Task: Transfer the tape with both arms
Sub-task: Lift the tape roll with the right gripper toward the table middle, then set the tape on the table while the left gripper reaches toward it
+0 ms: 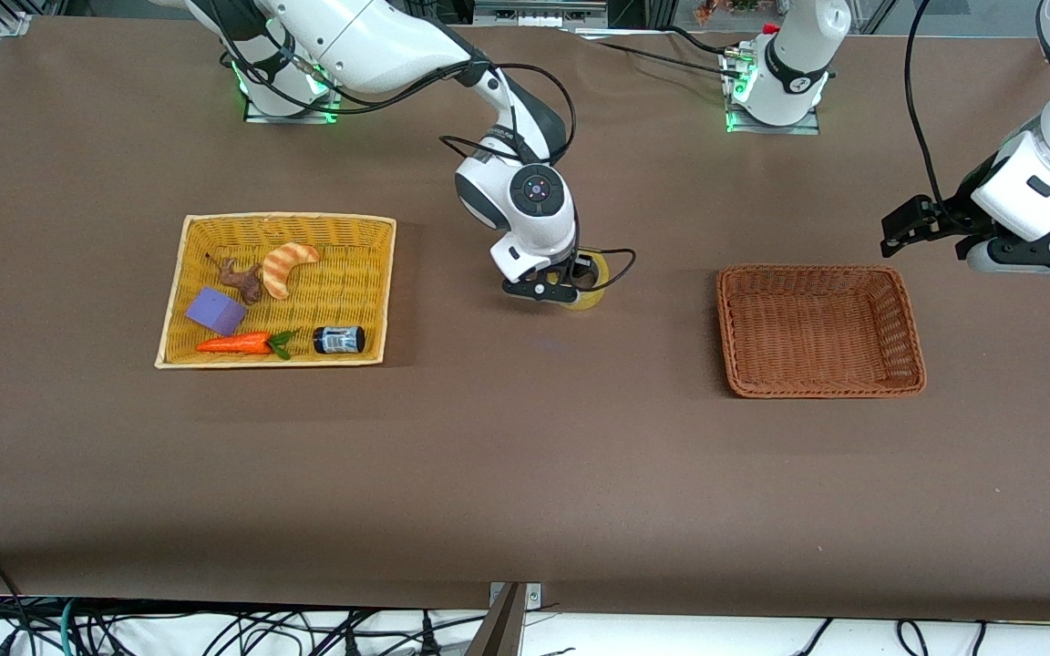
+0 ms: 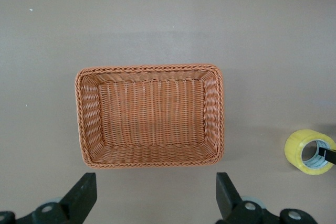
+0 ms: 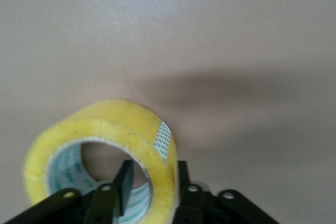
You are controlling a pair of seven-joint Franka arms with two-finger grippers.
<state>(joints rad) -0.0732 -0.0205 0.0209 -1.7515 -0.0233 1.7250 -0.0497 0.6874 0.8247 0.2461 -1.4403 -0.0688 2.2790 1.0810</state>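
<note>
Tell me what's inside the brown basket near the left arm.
Nothing shows inside the brown basket: the left wrist view looks straight into it and shows only bare weave across the floor and walls. Nothing is covered there. The tape sits on the table between the two baskets.

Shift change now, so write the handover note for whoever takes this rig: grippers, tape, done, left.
Right gripper: down at the tape, one finger inside the ring, one outside the wall; whether it grips cannot be told.
Left gripper: open, empty, waiting above the brown basket.
Tape: on the table between the yellow basket and the brown basket.
Done: tape brought to mid-table, judging by where it lies.
Left: the left arm probably picks it up, likely into the brown basket.
</note>
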